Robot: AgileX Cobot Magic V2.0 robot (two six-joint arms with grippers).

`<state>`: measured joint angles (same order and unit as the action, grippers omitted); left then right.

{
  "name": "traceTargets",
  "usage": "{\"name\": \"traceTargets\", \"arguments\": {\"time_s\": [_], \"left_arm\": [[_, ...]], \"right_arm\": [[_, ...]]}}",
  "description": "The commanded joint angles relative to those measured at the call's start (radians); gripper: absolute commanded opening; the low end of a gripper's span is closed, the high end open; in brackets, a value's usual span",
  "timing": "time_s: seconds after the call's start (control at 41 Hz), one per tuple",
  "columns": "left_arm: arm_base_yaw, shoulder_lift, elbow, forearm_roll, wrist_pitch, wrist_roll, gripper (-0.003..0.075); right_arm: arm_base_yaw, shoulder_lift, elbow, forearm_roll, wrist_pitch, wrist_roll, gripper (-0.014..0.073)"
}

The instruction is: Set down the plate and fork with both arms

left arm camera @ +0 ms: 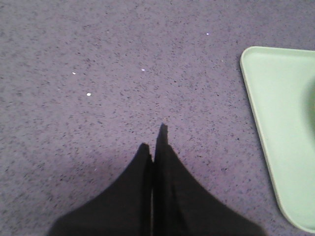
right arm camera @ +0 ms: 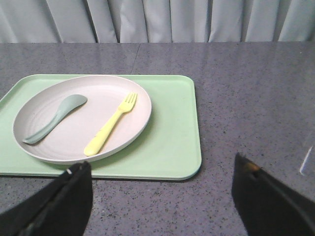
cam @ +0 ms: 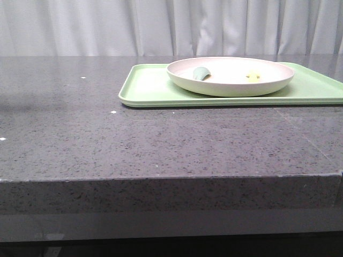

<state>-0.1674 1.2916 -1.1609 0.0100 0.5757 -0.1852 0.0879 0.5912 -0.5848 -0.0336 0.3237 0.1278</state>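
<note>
**Both grippers off the tableware, one plate loaded on the tray**

The left black gripper [left arm camera: 153, 140] hangs over bare grey speckled tabletop [left arm camera: 98, 73], fingers pressed together, holding nothing. The right black gripper [right arm camera: 162, 189] is spread wide, empty. Count: one round cream-white plate [right arm camera: 98, 93] on one flat light green tray [right arm camera: 172, 132], mid-left of the right wrist frame, carrying one slim pale yellow fork [right arm camera: 110, 125] and one sage-green curved piece [right arm camera: 54, 118].

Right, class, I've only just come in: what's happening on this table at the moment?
Nothing is being held yet. The plate sits on the green tray on the grey table, with the yellow fork and a sage-green utensil lying in it. The left gripper is shut and empty, over bare table beside the tray's corner. The right gripper is open, facing the tray's near edge, touching nothing.
</note>
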Motion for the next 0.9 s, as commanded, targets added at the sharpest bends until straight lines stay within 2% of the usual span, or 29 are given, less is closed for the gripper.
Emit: {"name": "traceTargets", "arguments": {"time_s": [0.0, 0.219, 0.365, 0.512, 0.658, 0.877], "left_arm": [[0.008, -0.134, 0.082, 0.034, -0.149, 0.006, -0.0018], [0.008, -0.412, 0.395, 0.038, -0.359, 0.006, -0.0018], [0.008, -0.571, 0.527, 0.038, -0.418, 0.006, -0.0018], [0.008, -0.685, 0.589, 0.038, -0.418, 0.006, -0.0018], [0.008, -0.724, 0.61, 0.038, -0.418, 0.006, -0.0018], [0.008, -0.724, 0.61, 0.038, -0.418, 0.006, -0.0018]], "right_arm": [[-0.003, 0.005, -0.037, -0.001, -0.088, -0.005, 0.0603], [-0.003, 0.019, -0.037, -0.001, -0.129, -0.005, 0.0603], [-0.003, 0.091, -0.046, 0.0, -0.165, -0.005, 0.0603], [0.006, 0.23, -0.114, 0.015, -0.15, -0.005, 0.0603], [0.077, 0.4, -0.237, 0.064, -0.115, -0.005, 0.0603], [0.179, 0.708, -0.549, 0.119, 0.1, -0.001, 0.0601]]}}
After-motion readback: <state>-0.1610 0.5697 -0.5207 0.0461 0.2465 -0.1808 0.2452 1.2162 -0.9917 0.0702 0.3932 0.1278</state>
